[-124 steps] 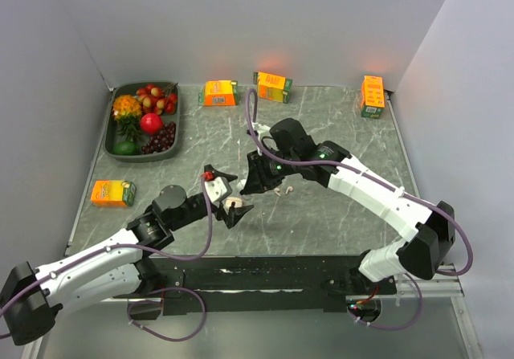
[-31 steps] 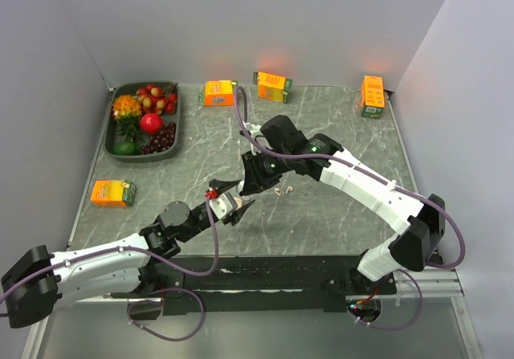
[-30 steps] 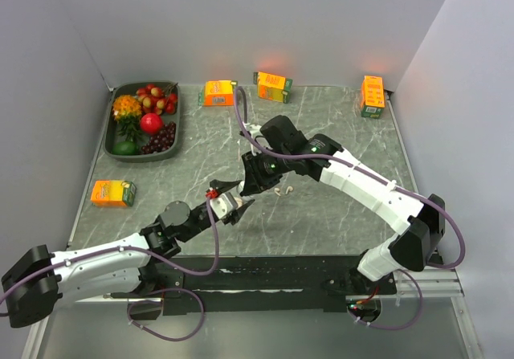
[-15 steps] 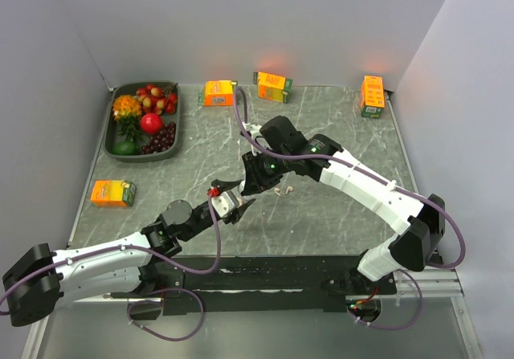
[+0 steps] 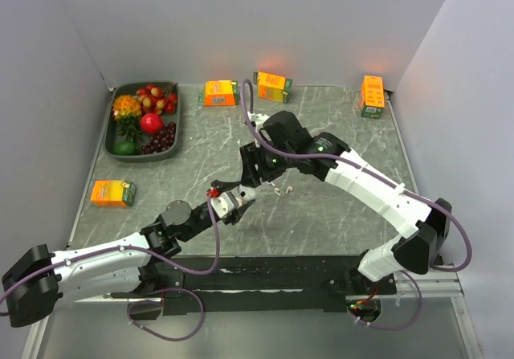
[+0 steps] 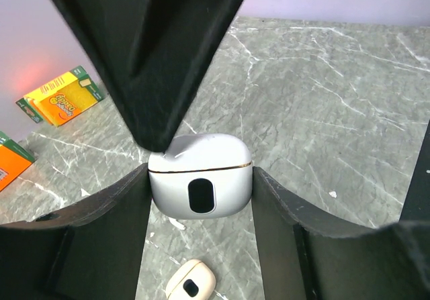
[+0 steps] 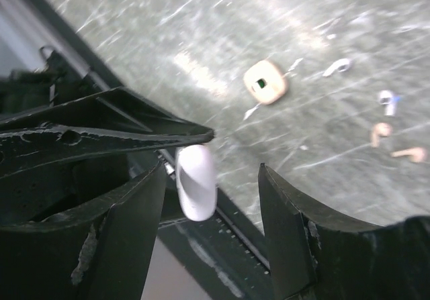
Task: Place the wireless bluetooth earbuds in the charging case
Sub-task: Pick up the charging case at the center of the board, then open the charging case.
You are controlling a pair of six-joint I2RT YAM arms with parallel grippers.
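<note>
My left gripper (image 6: 200,187) is shut on a white charging case (image 6: 201,172), held off the table with its dark oval window facing the camera. My right gripper (image 7: 211,172) hangs just above it, open, and the case (image 7: 196,182) shows edge-on between the fingers with a gap on each side. In the top view the two grippers meet near the table's middle, the left gripper (image 5: 229,205) below the right gripper (image 5: 247,178). Two white earbuds (image 7: 339,66) (image 7: 385,100) lie loose on the marble; from above they show as small specks, the earbuds (image 5: 279,189), right of the grippers.
A beige case (image 6: 191,283) (image 7: 265,82) lies on the table under the held one, with two beige earbuds (image 7: 380,131) nearby. A fruit tray (image 5: 120,154) sits back left. Orange cartons (image 5: 219,93) (image 5: 273,86) (image 5: 372,95) line the back, another carton (image 5: 112,192) at the left.
My right gripper's jaws have spread apart and it has risen slightly from the case. The left gripper has closed on the case in the same place.
</note>
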